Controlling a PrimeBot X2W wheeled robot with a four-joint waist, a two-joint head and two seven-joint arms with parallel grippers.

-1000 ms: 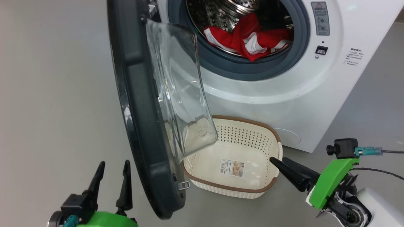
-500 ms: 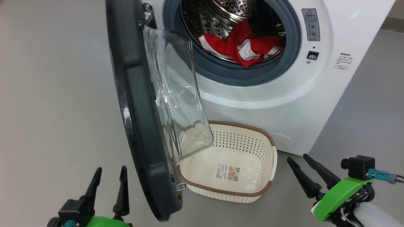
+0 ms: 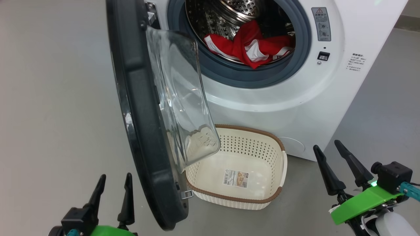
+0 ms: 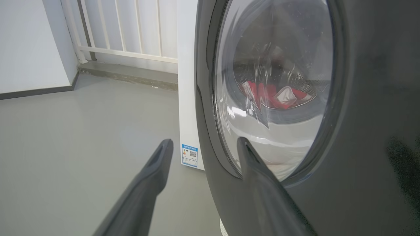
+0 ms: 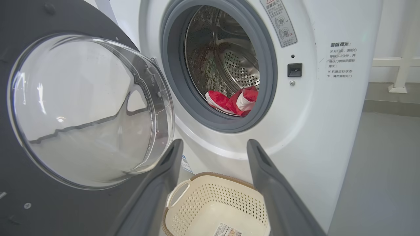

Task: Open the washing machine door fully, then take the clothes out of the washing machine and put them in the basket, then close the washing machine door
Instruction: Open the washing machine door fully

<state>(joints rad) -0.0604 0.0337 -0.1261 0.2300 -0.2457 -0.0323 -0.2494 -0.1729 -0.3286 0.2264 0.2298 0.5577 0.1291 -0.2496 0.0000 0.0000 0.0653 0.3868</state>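
The washing machine door (image 3: 137, 114) stands open, edge-on to me, its glass bowl (image 3: 177, 98) bulging over the basket. Red and white clothes (image 3: 249, 46) lie in the steel drum of the white washing machine (image 3: 295, 98). The cream basket (image 3: 272, 196) sits empty on the floor below the opening, a sticker on its bottom. My left gripper (image 3: 116, 177) is open, low and left of the door's outer face (image 4: 361, 98). My right gripper (image 3: 326, 145) is open and empty, right of the basket, fingers pointing at the machine front (image 5: 311, 114).
Grey floor spreads left of the door and right of the machine. A white railing (image 4: 131, 29) and a wall stand behind the machine's left side. The door's lower edge hangs close to the basket's left end (image 5: 203, 203).
My right gripper has drawn back from over the basket's right rim, moved right and turned its fingers upward. The left gripper, door and clothes keep their places; the head camera shifted slightly.
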